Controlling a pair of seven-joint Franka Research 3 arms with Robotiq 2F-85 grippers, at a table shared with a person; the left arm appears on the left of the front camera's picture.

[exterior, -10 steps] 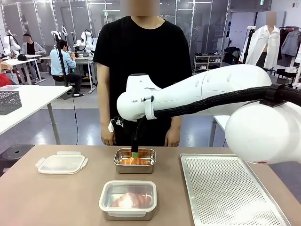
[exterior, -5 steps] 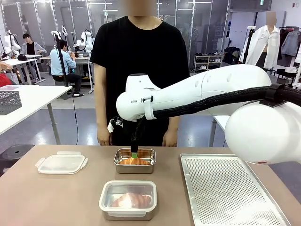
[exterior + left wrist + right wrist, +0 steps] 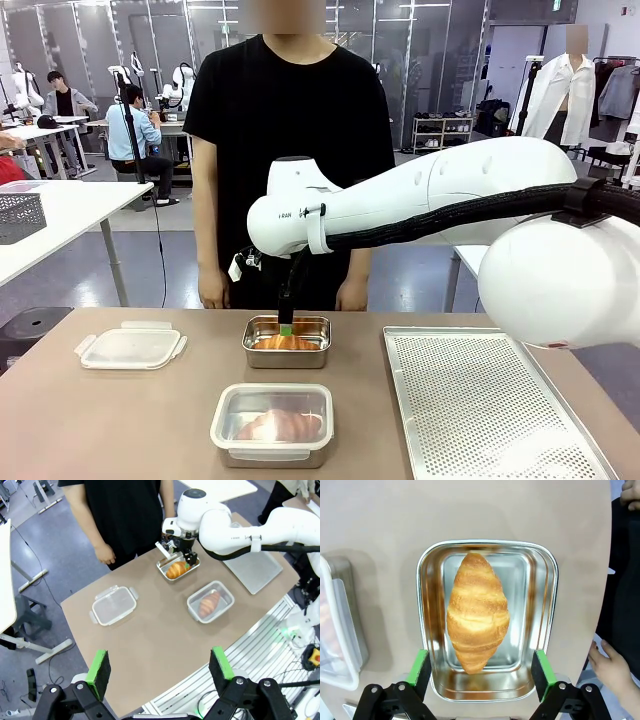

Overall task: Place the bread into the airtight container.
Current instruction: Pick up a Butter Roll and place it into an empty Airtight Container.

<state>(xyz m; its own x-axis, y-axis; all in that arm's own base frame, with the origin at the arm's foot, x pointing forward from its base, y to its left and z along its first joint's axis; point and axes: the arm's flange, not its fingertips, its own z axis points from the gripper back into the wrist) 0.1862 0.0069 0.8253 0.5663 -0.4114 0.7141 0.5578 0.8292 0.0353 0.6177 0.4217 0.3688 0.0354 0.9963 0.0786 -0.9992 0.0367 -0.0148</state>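
Nothing on the desk (image 3: 120, 420) has shifted over the last second; only the person (image 3: 290, 150) at the far side has edged slightly to picture left, and the right arm has kept its place over the steel tray (image 3: 287, 341).

Bread: one croissant (image 3: 477, 612) lies in the steel tray at the far middle of the desk. A second croissant (image 3: 283, 425) already sits in the clear container (image 3: 272, 425) nearer you. The lid (image 3: 131, 347) lies apart on the robot's left. A perforated baking sheet (image 3: 490, 400) lies on the robot's right.

Key relation: in the right wrist view the croissant sits directly ahead of the right gripper (image 3: 480, 667), between the two green pads (image 3: 420, 666). Its long axis runs away from the gripper, so the jaws would close across its width. Its near tip lies about level with the pads and looks slightly off toward one side.

Right jaws: spread wide, holding nothing. The arm reaches across the middle from the right, wrist turned down, fingers pointing nearly straight down just above the tray rim.

Left gripper (image 3: 160, 667): jaws spread, empty, held high and well back from the desk. The right arm is clearly nearer.

Judgement: the croissant has been placed and let go in the steel tray; the next step is to raise the right arm and draw it away.
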